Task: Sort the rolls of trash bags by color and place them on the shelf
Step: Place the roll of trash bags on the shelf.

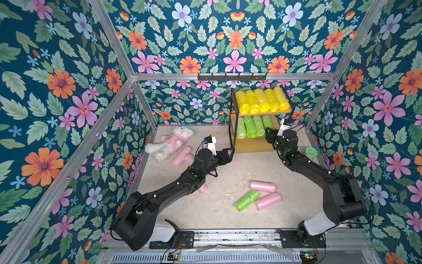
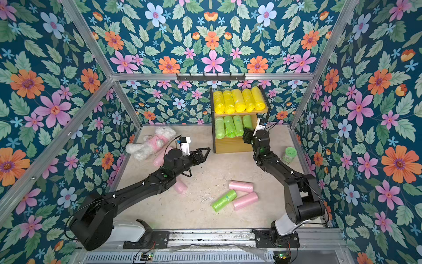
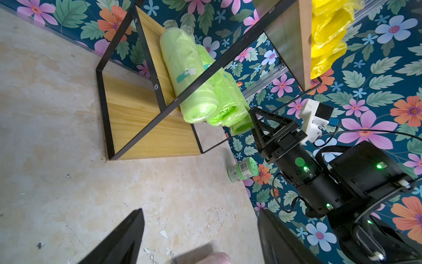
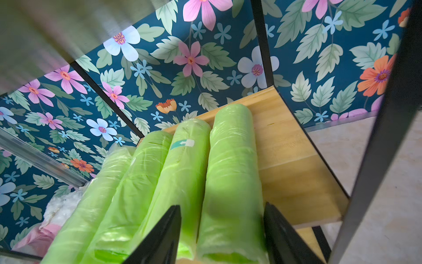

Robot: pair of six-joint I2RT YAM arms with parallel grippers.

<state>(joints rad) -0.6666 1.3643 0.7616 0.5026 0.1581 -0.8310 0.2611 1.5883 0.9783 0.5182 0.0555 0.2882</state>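
1. A light green crinkly plastic roll of trash bags [image 1: 246, 200] is laid on the beige mottled floor [image 1: 217, 214] nearest the arm bases. Two pale pink plastic rolls [image 1: 267, 201] are set just beside it.
2. A further single pink roll [image 1: 203, 189] is seen partly hidden under the left arm.
3. The left gripper [image 3: 199, 212] is held above the floor, short of the rack's near corner. Its jaws are spread wide and nothing is held between them.
4. More pink rolls [image 1: 182, 155] are laid beside a white plush toy in a pink shirt [image 1: 169, 141]. Two can be seen, one of them partly covered by the left arm.
5. A small green-lidded jar [image 1: 311, 152] is stood near the right wall.
6. The right gripper [image 4: 221, 205] is placed at the middle tier. Its jaws are parted astride the end green roll [image 4: 230, 160], which is not clamped.
7. The three-tier shelf of yellowish wood boards in a black metal frame [image 1: 255, 146] is stood at the back wall. Four light green rolls [image 1: 253, 125] are lined up on its middle board, five bright yellow rolls [image 1: 262, 100] on its top board.
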